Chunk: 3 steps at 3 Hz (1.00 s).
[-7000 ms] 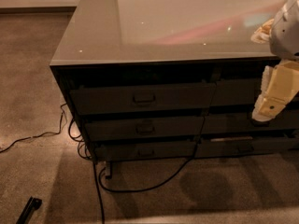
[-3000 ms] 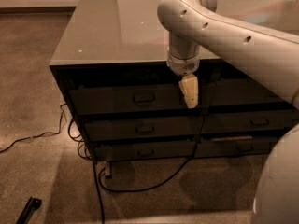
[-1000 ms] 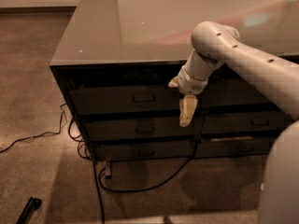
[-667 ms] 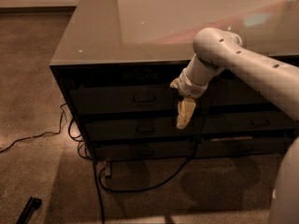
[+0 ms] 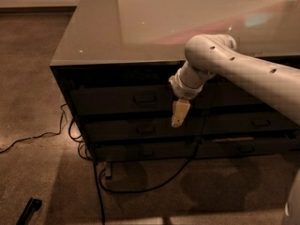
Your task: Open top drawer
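Observation:
The top drawer (image 5: 112, 100) is a wide dark front just under the glossy countertop (image 5: 140, 27), pushed in flush, with a small rectangular metal pull (image 5: 145, 98) at its centre. My gripper (image 5: 178, 116) hangs pointing down in front of the cabinet, a little to the right of that pull and slightly below it, over the gap between the top and second drawer. It does not touch the pull. My pale arm (image 5: 234, 69) reaches in from the right.
Two more dark drawers (image 5: 140, 130) with like pulls sit below the top one. More drawer fronts (image 5: 258, 123) lie to the right. Black cables (image 5: 98, 172) trail on the carpet under and left of the cabinet. A dark object (image 5: 29, 210) lies on the floor at lower left.
My gripper has swung in from the far right, across the cabinet front, and in the last second has moved slightly lower and left, toward the top drawer's pull.

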### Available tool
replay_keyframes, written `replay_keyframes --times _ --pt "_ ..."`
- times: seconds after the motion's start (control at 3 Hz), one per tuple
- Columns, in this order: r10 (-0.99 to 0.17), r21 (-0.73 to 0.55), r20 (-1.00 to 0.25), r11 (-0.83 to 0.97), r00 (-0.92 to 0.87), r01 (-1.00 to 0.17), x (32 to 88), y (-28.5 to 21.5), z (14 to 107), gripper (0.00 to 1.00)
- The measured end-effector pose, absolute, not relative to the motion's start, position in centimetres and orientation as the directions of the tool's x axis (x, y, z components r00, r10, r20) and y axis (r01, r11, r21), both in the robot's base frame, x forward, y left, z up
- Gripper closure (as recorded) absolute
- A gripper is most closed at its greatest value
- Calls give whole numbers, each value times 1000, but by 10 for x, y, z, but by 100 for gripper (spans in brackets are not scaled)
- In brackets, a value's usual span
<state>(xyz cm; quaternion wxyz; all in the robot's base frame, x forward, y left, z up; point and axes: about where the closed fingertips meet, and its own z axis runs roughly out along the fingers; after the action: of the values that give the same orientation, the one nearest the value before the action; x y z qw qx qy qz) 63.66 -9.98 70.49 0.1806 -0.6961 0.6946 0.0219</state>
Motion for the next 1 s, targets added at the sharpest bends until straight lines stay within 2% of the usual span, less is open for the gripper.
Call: replay_keyframes --times 1.0 --pt "-969 -260 -245 32 34 -965 665 -81 675 0"
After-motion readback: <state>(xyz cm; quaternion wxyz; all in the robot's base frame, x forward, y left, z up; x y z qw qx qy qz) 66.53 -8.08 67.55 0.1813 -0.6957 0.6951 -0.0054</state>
